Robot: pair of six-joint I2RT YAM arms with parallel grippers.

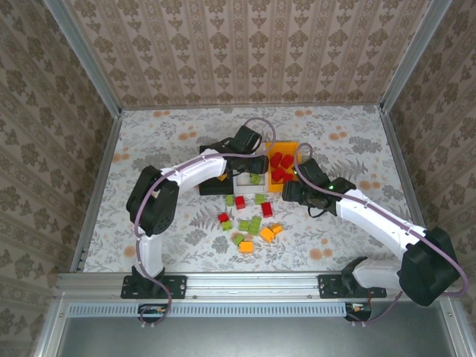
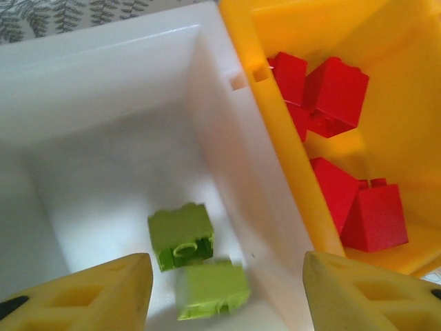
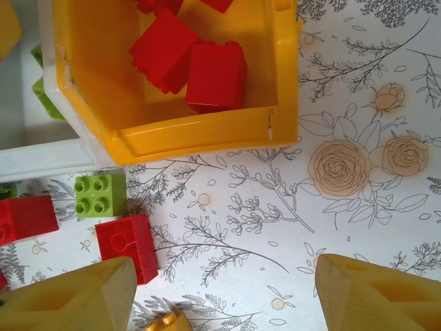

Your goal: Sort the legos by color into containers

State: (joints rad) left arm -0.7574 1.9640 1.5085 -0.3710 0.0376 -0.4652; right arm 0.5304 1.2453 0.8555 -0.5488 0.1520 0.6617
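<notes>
Green bricks (image 2: 180, 238), two of them, lie on the floor of the white bin (image 2: 103, 76), close together and near the wall it shares with the orange bin (image 2: 386, 27). The left gripper (image 2: 224, 265) hangs over the white bin with its yellow fingers (image 2: 89, 296) spread well apart. No brick is between them and they touch nothing, so this gripper holds nothing. One of the two green bricks lies below the gap, down in the bin. In the orange bin lie several red bricks (image 2: 334, 89), some leaning on each other.

The right gripper (image 3: 226, 265) is over the flowered table (image 3: 344, 165), just in front of a corner of the orange bin. Its jaws are also wide open, and between the fingers there is only the table below with part of an orange brick on it, so it holds nothing as well. A single red brick (image 3: 127, 247) lies on the table near one finger. A green brick with four studs (image 3: 100, 194) lies just beyond it, beside the white bin.

From above, the three bins stand joined in a row in the middle of the table: the black bin (image 1: 212, 186), then the white one, then the orange one. The loose bricks (image 1: 249, 223), red, green and orange, are scattered on the table just in front of the bins, between the two arms.
</notes>
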